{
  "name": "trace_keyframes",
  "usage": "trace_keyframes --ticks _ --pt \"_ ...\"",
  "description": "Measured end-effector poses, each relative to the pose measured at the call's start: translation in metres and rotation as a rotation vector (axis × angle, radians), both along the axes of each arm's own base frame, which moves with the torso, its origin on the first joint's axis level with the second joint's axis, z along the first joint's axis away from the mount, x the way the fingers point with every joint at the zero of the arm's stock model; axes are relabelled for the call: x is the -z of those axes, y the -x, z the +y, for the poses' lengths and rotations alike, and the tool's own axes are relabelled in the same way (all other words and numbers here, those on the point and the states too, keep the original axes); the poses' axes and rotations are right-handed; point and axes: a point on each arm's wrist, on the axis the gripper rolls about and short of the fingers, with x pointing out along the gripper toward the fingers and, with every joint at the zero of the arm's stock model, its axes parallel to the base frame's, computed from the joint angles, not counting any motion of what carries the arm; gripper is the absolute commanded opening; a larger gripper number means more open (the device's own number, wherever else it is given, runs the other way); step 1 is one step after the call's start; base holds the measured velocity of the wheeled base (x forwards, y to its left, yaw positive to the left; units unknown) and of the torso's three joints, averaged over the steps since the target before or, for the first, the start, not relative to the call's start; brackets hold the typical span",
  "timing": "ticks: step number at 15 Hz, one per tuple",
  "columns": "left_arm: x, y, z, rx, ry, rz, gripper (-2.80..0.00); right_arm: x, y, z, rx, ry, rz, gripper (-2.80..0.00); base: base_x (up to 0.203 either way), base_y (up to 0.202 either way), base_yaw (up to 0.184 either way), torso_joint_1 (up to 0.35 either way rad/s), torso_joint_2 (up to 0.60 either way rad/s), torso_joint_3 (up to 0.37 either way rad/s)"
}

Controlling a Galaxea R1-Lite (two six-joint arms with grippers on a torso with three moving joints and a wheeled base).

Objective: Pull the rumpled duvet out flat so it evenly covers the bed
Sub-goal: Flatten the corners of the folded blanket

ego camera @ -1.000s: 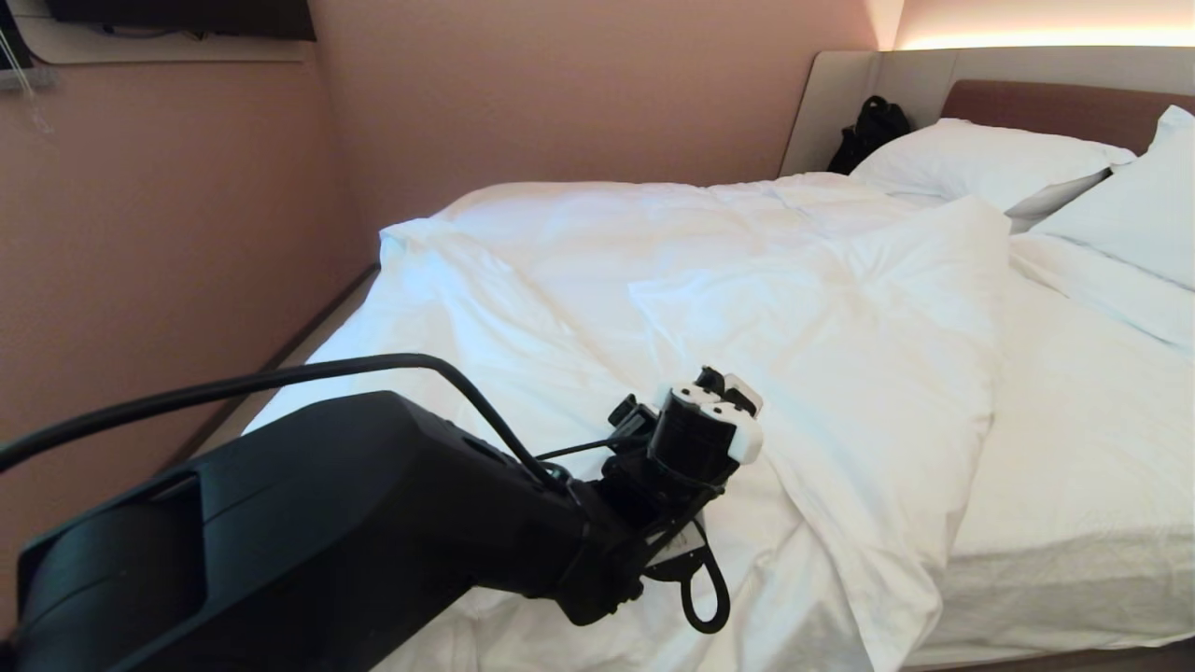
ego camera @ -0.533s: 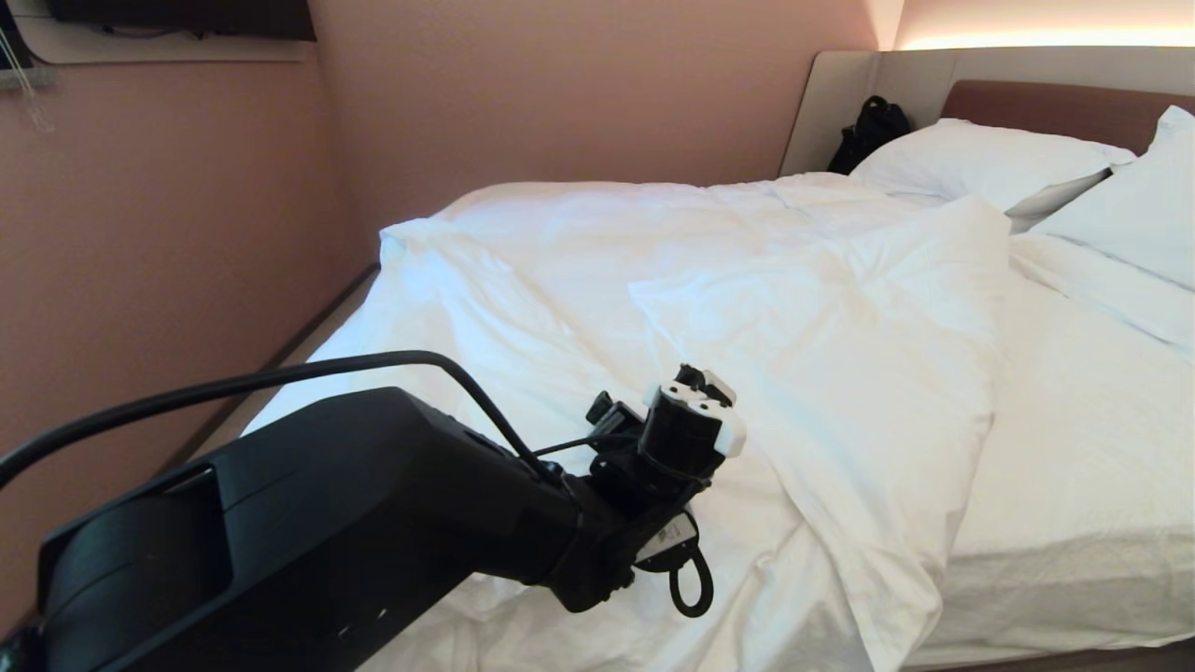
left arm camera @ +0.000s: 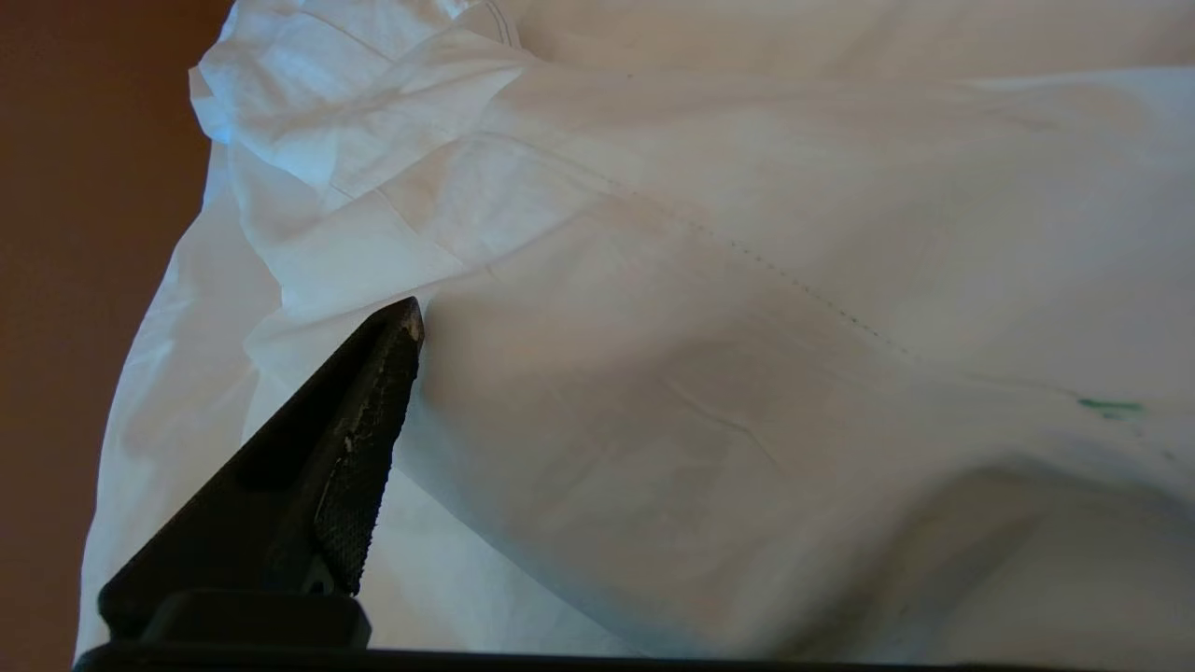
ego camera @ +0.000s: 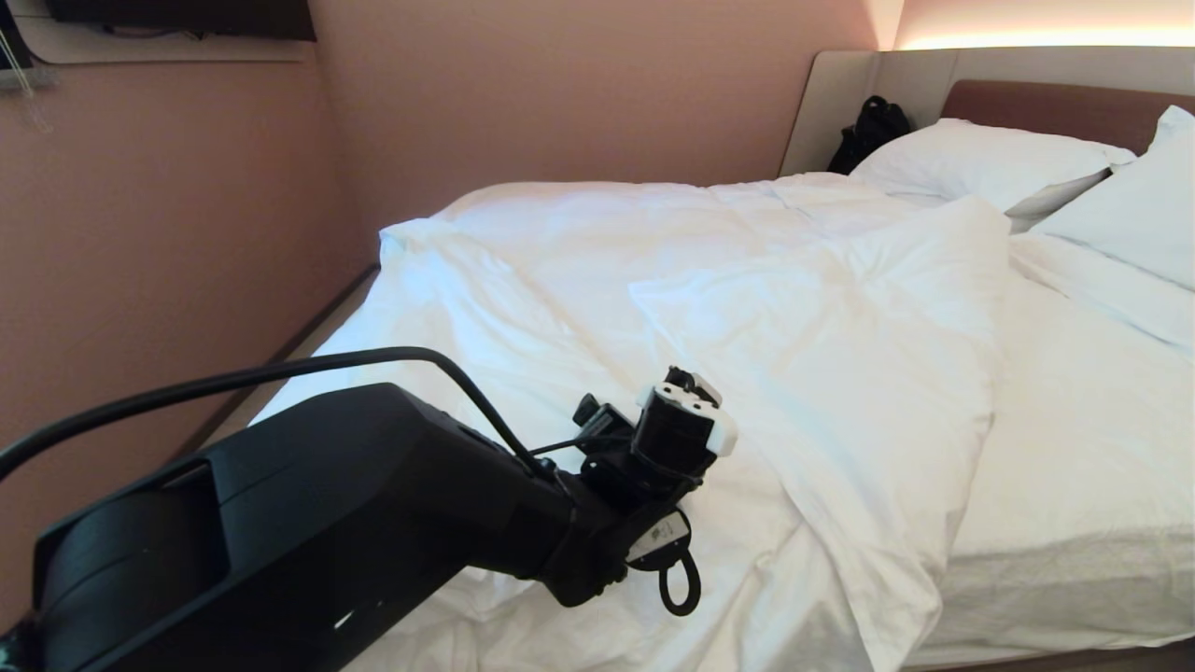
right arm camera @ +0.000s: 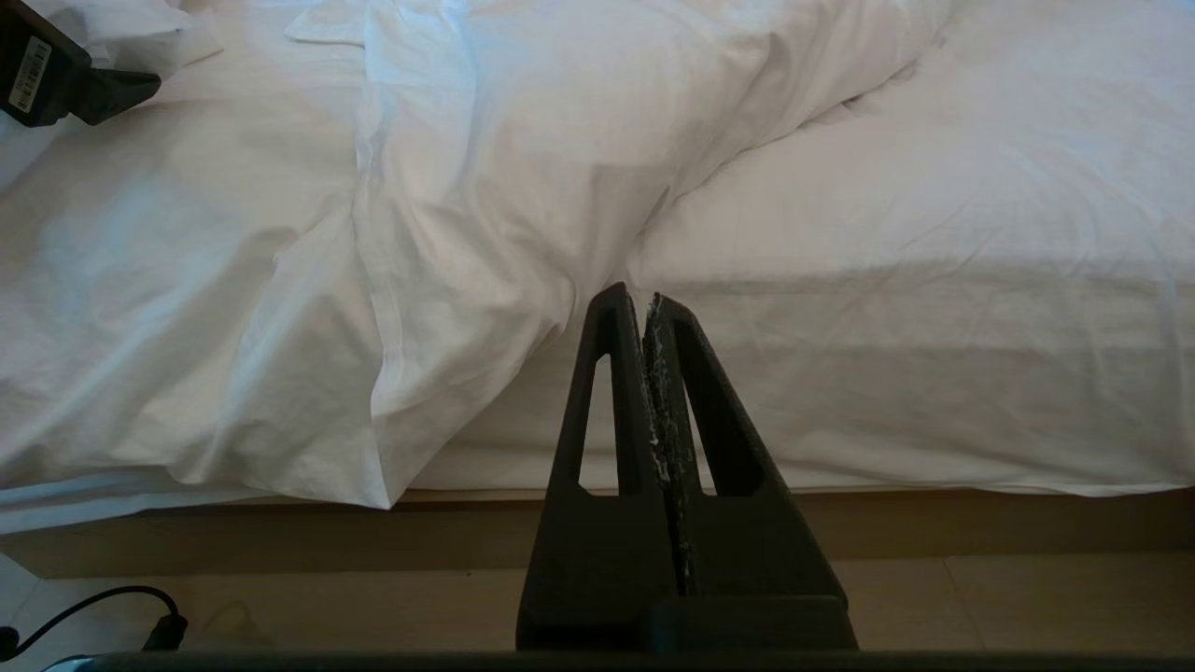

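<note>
Item 1. Duvet (ego camera: 747, 308): white, puffy, quilted, heavily creased. It lies bunched on the left and middle of the bed (ego camera: 1074, 523), with its right edge folded back on itself in a thick flap. A near corner hangs over the near side of the mattress. It does not yet cover the bed evenly.

Item 2. Fitted sheet (ego camera: 1083, 467): thin, flat, white; left bare on the right near part of the mattress because the duvet stops short of it.

Item 3. Pillows (ego camera: 980, 159): two, plump, white, at the far right against the brown and beige headboard (ego camera: 1055, 107), clear of the duvet.

Item 4. Left hand (ego camera: 686, 425): low over the near middle of the duvet, at the end of the black left arm that reaches in from the near left. Fingers spread wide; in the left wrist view one dark finger (left arm camera: 364, 439) lies against a fold and nothing is pinched. Judged purpose: placed to take hold of cloth for a pull toward the bare side.

Item 5. Right hand (right arm camera: 644, 308): parked below the near edge of the bed, fingers pressed together, holding nothing.

Item 6. Black bag (ego camera: 868, 131): far, beside the headboard.

Item 7. Pink wall (ego camera: 560, 93): along the far left side of the bed.
</note>
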Motion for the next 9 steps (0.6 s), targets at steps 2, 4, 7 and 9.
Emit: trace_keyframes --ticks 2,4,7,9 --pt "0.0 0.001 0.001 0.0 0.001 0.0 -2.8 0.0 0.0 0.0 0.0 0.0 0.0 -2.8 0.0 0.0 0.0 0.0 0.0 0.0" --pt "0.0 0.002 0.003 -0.001 0.002 0.001 -2.8 0.0 0.0 0.0 0.0 0.0 0.0 -2.8 0.0 0.0 0.0 0.0 0.0 0.0" --pt "-0.002 0.003 0.009 -0.011 -0.001 0.006 -2.8 0.0 0.0 0.0 0.0 0.0 0.0 -2.8 0.0 0.0 0.0 0.0 0.0 0.0" --pt "-0.005 0.004 0.014 -0.015 -0.004 0.007 -2.8 0.0 0.0 0.0 0.0 0.0 0.0 -2.8 0.0 0.0 0.0 0.0 0.0 0.0"
